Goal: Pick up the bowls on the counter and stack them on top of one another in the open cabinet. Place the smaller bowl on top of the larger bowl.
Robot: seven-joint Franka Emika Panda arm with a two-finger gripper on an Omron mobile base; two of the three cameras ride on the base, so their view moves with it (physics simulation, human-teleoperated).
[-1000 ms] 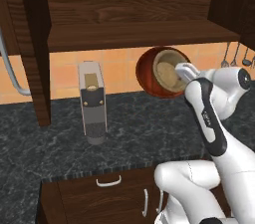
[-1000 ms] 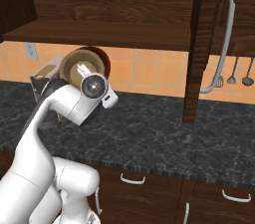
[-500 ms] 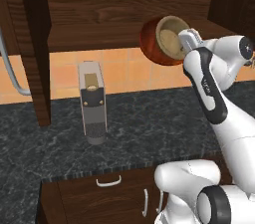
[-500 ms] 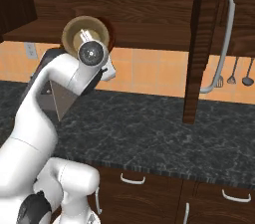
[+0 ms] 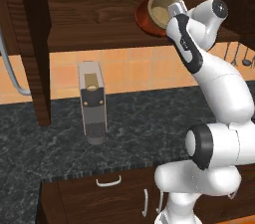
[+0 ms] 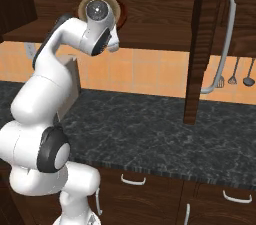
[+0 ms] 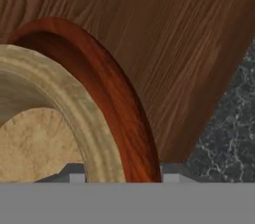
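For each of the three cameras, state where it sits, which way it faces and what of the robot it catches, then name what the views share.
Left base view: behind the arm's left, facing forward and down at the counter, open cabinet and a grey appliance; the arm rises at the right.
Right base view: behind the arm's right, same counter; the arm rises at the left, hiding most of the bowls.
Hand view: on the hand, facing along the gripper at the smaller bowl nested in the larger bowl.
Shared: both bowls and the cabinet.
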